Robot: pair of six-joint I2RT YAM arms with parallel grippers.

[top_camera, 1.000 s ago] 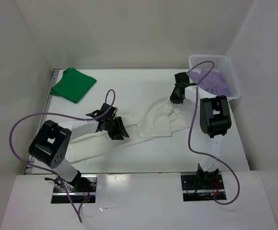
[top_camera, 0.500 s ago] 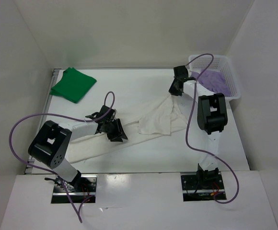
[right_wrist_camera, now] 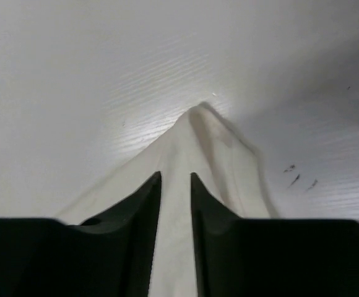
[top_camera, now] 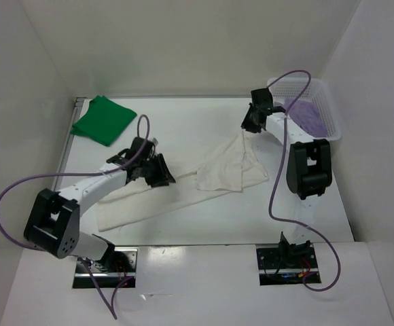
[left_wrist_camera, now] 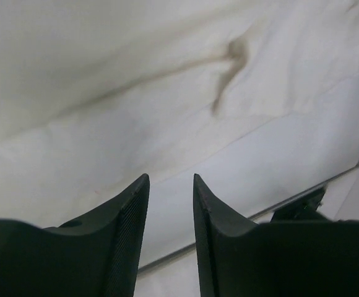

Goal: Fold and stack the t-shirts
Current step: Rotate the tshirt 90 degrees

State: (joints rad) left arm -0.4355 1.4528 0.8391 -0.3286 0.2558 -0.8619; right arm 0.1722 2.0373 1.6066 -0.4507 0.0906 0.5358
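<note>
The white t-shirt [top_camera: 221,166] lies stretched in a long band across the table, from front left to back right. My right gripper [top_camera: 250,124] is at its far right corner. In the right wrist view the jaws [right_wrist_camera: 175,175] are nearly closed above the white cloth [right_wrist_camera: 198,139], which runs beneath them to a peak beyond the tips. My left gripper [top_camera: 157,171] is at the shirt's middle. Its fingers [left_wrist_camera: 170,179] stand apart with nothing between them, and creased white cloth [left_wrist_camera: 167,80] lies just beyond. The green t-shirt [top_camera: 104,119] lies folded at the back left. The lavender t-shirt [top_camera: 311,115] is in the basket.
The white lattice basket [top_camera: 331,102] stands at the back right corner, against the right wall. White walls enclose the table on three sides. Purple cables loop off both arms above the table.
My right gripper has moved toward the back wall, leaving the white shirt's corner lying on the table. My left gripper has shifted back and left, and its arm has swung out to the left.
</note>
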